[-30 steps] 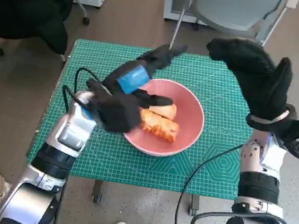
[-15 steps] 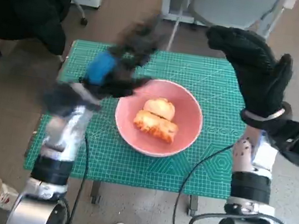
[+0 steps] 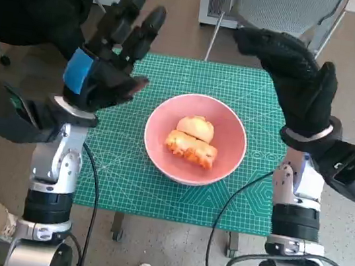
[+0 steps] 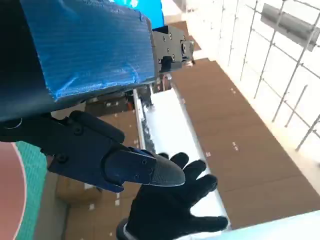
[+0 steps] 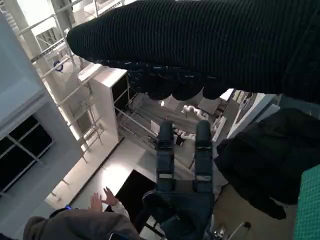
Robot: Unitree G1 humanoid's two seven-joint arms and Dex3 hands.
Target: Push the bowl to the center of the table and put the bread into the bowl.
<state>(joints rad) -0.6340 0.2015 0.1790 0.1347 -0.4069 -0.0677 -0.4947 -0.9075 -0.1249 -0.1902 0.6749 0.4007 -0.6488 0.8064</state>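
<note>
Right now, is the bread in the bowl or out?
In. The bread lies inside the pink bowl on the green mat; both hands are raised clear of it, holding nothing.

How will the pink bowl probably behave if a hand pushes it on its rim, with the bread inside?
The pink bowl looks wide and shallow, so it would probably slide on the green mat rather than tip. The bread lies low inside, near the middle, which likely steadies it. The mat may grip somewhat, so a high push might rock it.
</note>
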